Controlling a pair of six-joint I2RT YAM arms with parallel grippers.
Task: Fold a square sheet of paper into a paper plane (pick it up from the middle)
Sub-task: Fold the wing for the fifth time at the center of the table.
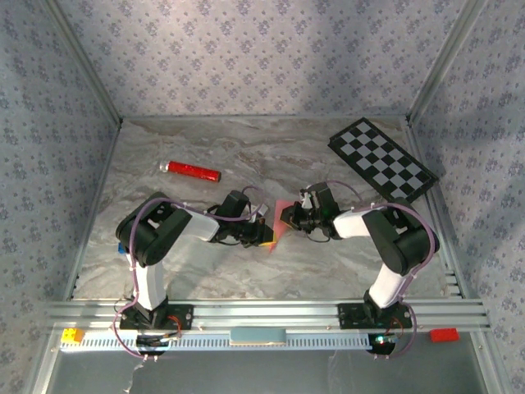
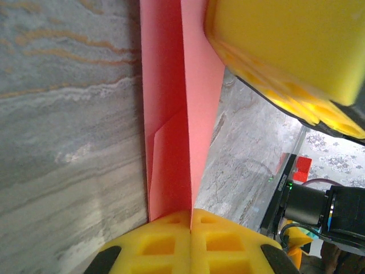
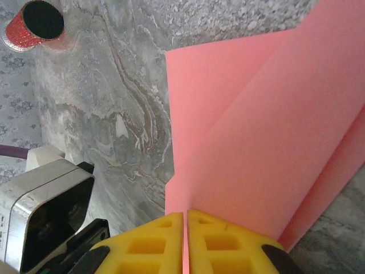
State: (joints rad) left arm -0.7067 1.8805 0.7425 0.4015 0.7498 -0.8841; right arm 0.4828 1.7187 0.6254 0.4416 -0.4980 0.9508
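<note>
Both arms are bent in over the middle of the table (image 1: 246,156), their hands meeting nearly nose to nose. Between them hangs the pink sheet of paper (image 2: 171,114), already creased into a narrower shape with a long straight fold down it and a slanted edge on one layer.

The left gripper (image 2: 190,220) has its yellow pads pressed flat together on the paper's edge, the sheet running straight away from the fingertips. Just beyond the far end of that strip, on the other side of the paper from the left hand, looms a big yellow finger (image 2: 285,45) of the other arm.

The right gripper (image 3: 185,220) is slightly open around the paper, which comes up out of the seam between its pads and fans out ahead and to one side in two overlapping layers. I cannot tell whether the paper's lower edge touches the marbled surface.

Well away from the left hand, out past its elbow towards the back, lies a red cylinder (image 1: 190,171) on its side. Behind the right hand, towards the far corner, sits a black-and-white checkerboard (image 1: 382,158), well apart from everything else
</note>
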